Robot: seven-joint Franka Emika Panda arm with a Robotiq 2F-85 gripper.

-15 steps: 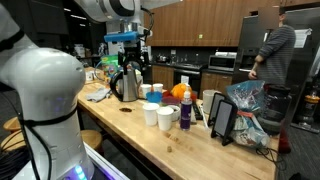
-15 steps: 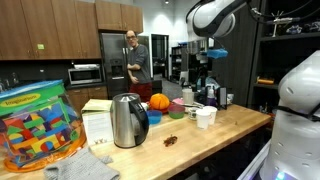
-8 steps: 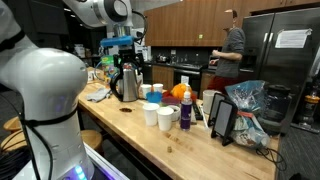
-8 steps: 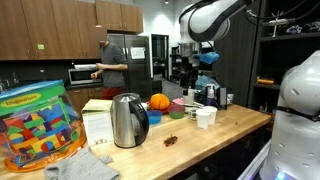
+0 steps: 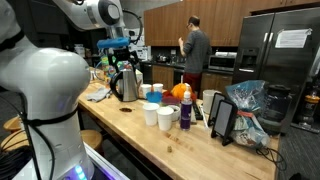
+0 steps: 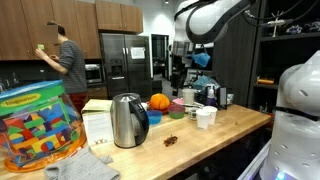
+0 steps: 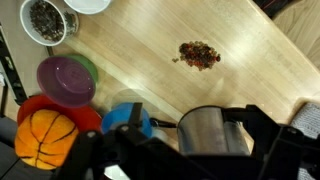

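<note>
Wooden countertop (image 6: 235, 125) in a kitchen with brown cabinets (image 6: 40, 25), and we sweep from the left in an exterior view. A tub of coloured blocks (image 6: 30, 125) comes first, cut off by the frame edge. A person (image 6: 68, 62) stands far back beside the microwave, face too small to make out. Next up, the kettle (image 6: 128, 120), with an orange round thing (image 6: 159, 101) at its two o'clock, then white cups (image 6: 206, 115). High above hangs the gripper (image 5: 122, 58), at twelve o'clock of the kettle in an exterior view. In the wrist view the kettle sits at six o'clock, half hidden behind dark, blurred fingers (image 7: 275, 145). They are open. A crumb pile (image 7: 200, 55) lies at twelve o'clock of the kettle, a purple bowl (image 7: 65, 80) at ten.
</note>
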